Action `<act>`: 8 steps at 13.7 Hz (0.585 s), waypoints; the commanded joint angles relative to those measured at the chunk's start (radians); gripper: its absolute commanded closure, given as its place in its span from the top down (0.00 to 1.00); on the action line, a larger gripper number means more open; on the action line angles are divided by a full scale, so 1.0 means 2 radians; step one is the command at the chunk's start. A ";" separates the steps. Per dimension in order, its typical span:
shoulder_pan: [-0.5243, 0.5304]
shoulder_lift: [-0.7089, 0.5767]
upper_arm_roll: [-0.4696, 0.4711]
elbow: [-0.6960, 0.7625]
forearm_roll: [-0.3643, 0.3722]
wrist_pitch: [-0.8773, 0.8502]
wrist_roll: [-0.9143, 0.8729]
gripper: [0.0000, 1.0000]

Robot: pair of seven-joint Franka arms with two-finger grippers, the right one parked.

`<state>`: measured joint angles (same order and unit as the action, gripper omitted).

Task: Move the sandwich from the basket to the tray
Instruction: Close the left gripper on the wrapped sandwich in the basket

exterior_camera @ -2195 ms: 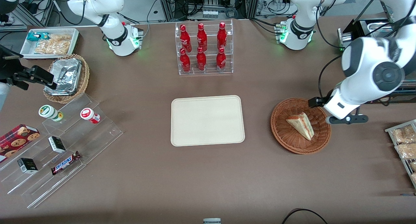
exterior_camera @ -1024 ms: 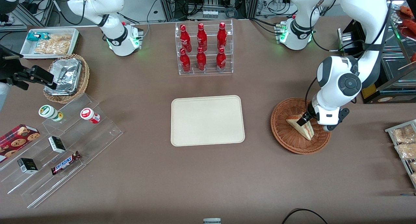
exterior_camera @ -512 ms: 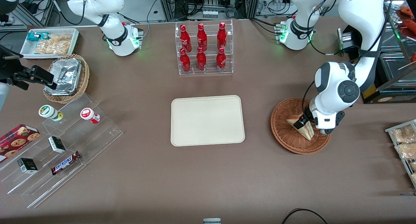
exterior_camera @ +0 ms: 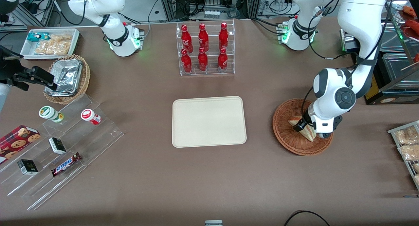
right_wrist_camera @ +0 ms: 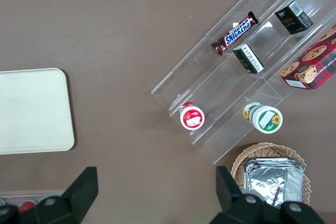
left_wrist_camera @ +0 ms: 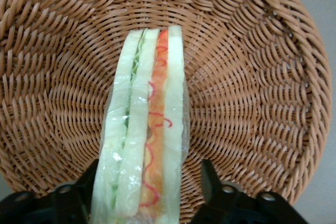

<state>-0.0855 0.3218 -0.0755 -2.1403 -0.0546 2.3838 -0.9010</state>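
Lowered since the prior frame, gripper point(exterior_camera: 306, 130) now down in one basket point(exterior_camera: 288, 137), fingers point(left_wrist_camera: 212, 179) spread astride one sandwich point(left_wrist_camera: 144, 135) without contact, filling layers seen best by wrist view, one tray point(exterior_camera: 209, 121) bare.

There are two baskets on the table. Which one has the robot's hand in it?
The reddish-brown basket holding the sandwich. The gripper is down inside it, fingers open around the sandwich. The paler basket holds only crumpled foil.
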 commanded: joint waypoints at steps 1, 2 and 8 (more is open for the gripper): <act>-0.007 -0.002 0.002 0.010 0.010 -0.004 0.009 0.08; -0.008 -0.007 0.002 0.010 0.013 -0.008 0.010 0.08; -0.028 -0.010 0.002 0.077 0.058 -0.130 0.118 0.09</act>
<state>-0.1056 0.3122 -0.0778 -2.0517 0.0177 2.2164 -0.7431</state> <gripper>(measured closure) 0.797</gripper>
